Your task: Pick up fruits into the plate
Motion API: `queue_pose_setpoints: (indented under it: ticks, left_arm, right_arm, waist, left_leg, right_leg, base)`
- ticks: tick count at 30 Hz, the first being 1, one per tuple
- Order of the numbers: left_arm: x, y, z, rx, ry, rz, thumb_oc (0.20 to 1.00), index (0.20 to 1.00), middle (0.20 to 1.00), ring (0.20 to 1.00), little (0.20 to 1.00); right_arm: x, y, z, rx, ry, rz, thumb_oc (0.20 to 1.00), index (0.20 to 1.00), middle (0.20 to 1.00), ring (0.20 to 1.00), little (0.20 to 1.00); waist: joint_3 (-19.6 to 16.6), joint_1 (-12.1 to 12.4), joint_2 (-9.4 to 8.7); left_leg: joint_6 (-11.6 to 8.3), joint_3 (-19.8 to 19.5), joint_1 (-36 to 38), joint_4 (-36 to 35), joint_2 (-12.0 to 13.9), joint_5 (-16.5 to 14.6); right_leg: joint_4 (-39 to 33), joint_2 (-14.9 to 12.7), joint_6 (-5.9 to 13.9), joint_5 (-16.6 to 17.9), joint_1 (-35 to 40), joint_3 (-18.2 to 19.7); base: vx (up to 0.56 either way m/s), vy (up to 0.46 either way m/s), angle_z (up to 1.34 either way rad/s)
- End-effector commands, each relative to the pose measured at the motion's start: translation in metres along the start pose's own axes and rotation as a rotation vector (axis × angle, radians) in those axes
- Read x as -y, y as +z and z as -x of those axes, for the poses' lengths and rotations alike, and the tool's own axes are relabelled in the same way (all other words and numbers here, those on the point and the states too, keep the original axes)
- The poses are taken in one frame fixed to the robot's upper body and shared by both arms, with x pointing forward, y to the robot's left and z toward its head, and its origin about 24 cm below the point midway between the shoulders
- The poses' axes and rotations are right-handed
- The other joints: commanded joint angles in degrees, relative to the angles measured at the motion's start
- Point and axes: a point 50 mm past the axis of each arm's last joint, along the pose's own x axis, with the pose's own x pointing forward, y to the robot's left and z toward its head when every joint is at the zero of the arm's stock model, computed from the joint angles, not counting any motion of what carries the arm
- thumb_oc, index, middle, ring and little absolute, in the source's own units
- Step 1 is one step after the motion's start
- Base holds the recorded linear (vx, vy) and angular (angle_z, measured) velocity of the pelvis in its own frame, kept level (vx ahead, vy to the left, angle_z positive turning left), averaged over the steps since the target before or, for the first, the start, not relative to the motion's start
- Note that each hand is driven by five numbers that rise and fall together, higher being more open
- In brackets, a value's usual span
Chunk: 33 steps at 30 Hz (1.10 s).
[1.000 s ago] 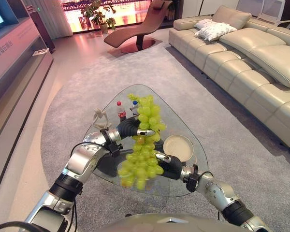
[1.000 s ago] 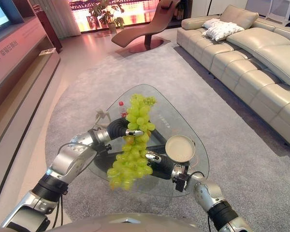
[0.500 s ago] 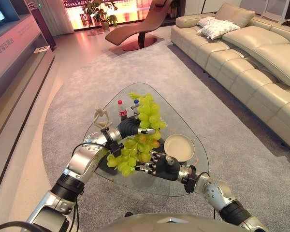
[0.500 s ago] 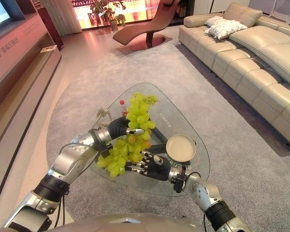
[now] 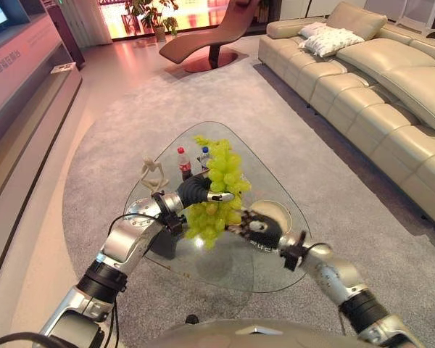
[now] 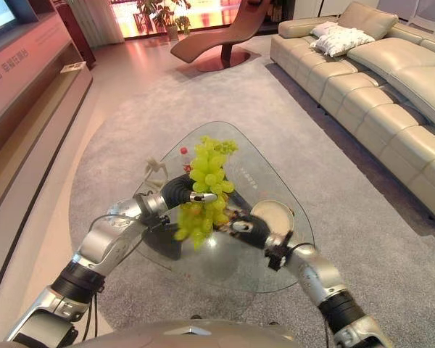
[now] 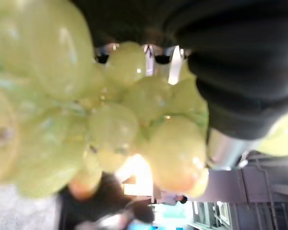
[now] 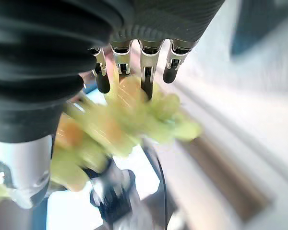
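Glass tabletop (image 5: pixel 275 272) at frame centre, plate (image 5: pixel 275 212) right of centre. Left robot hand (image 5: pixel 196 193) clenched around grape bunch (image 5: pixel 219 185), lifted. Right robot hand (image 5: pixel 255 228) fingers straight, touching bunch's lower right.

The glass table (image 5: pixel 275 254) is gleaming clear and glossy; the grapes (image 5: pixel 219 181) are looking smooth, waxy; the leather sofa (image 5: pixel 391 94) is shining softly; the carpet (image 5: pixel 116 109) is lying matt, rough

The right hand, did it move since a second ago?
Yes. The right hand went from under the grapes toward the plate, and now lies partly over it.
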Motion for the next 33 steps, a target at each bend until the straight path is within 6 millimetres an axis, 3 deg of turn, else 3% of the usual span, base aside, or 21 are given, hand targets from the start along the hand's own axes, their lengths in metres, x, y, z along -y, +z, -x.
queue_pose_setpoints:
  ticks: [1, 5, 13, 17, 26, 33]
  left_arm:
    - [-0.013, 0.05, 0.0, 0.216, 0.006, -0.099, 0.2, 0.2, 0.2, 0.2, 0.2]
    - [-0.02, 0.052, 0.008, 0.218, 0.036, -0.111, 0.2, 0.2, 0.2, 0.2, 0.2]
    - [-0.021, 0.054, 0.009, 0.232, 0.03, -0.115, 0.2, 0.2, 0.2, 0.2, 0.2]
    - [-0.018, 0.057, 0.002, 0.242, 0.005, -0.116, 0.2, 0.2, 0.2, 0.2, 0.2]
    - [0.0, 0.061, -0.019, 0.263, -0.079, -0.092, 0.2, 0.2, 0.2, 0.2, 0.2]
    - [0.009, 0.062, -0.03, 0.264, -0.12, -0.068, 0.2, 0.2, 0.2, 0.2, 0.2]
  right_arm:
    - [-0.003, 0.045, -0.009, 0.146, 0.034, 0.213, 1.0, 1.0, 1.0, 1.0, 1.0]
    - [0.013, 0.06, 0.014, 0.125, -0.039, 0.325, 1.0, 1.0, 1.0, 1.0, 1.0]
    - [0.024, 0.064, 0.025, 0.139, -0.111, 0.369, 1.0, 1.0, 1.0, 1.0, 1.0]
    - [0.02, 0.056, 0.016, 0.12, -0.058, 0.358, 1.0, 1.0, 1.0, 1.0, 1.0]
    - [-0.02, 0.033, -0.036, 0.071, 0.222, 0.252, 1.0, 1.0, 1.0, 1.0, 1.0]
    - [-0.043, 0.025, -0.066, 0.038, 0.321, 0.248, 1.0, 1.0, 1.0, 1.0, 1.0]
  waist:
    - [0.5, -0.7, -2.96]
    - [0.6, -1.3, -3.31]
    - [0.6, -1.7, -3.38]
    - [0.5, -1.5, -3.27]
    - [0.2, 0.0, -2.68]
    - [-0.1, 1.1, -2.44]
  left_leg:
    - [1.46, 1.1, 4.0, 0.4, -2.1, -6.4]
    - [1.45, 1.1, 4.0, 0.4, -2.0, -6.5]
    - [1.41, 0.9, 4.1, 0.4, -2.0, -6.5]
    - [1.4, 0.6, 4.2, 0.4, -2.0, -6.6]
    - [1.51, 0.1, 4.4, 0.4, -2.3, -6.7]
    - [1.56, -0.2, 4.7, 0.4, -2.4, -6.7]
  right_leg:
    - [0.6, -1.3, 0.84, 1.2, 1.0, 0.3]
    - [0.6, -1.3, 0.85, 1.3, 1.0, 0.6]
    - [0.6, -1.4, 0.96, 1.3, 1.1, 1.0]
    - [0.6, -1.4, 1.0, 1.2, 1.2, 0.9]
    - [0.6, -1.6, 0.8, 0.7, 1.7, 0.3]
    - [0.6, -1.7, 0.58, 0.4, 2.2, -0.4]
  base:
    - [0.0, 0.0, 0.0]
    - [0.0, 0.0, 0.0]
    - [0.0, -0.002, 0.0]
    - [0.0, 0.0, 0.0]
    - [0.0, 0.0, 0.0]
    - [0.0, 0.001, 0.02]
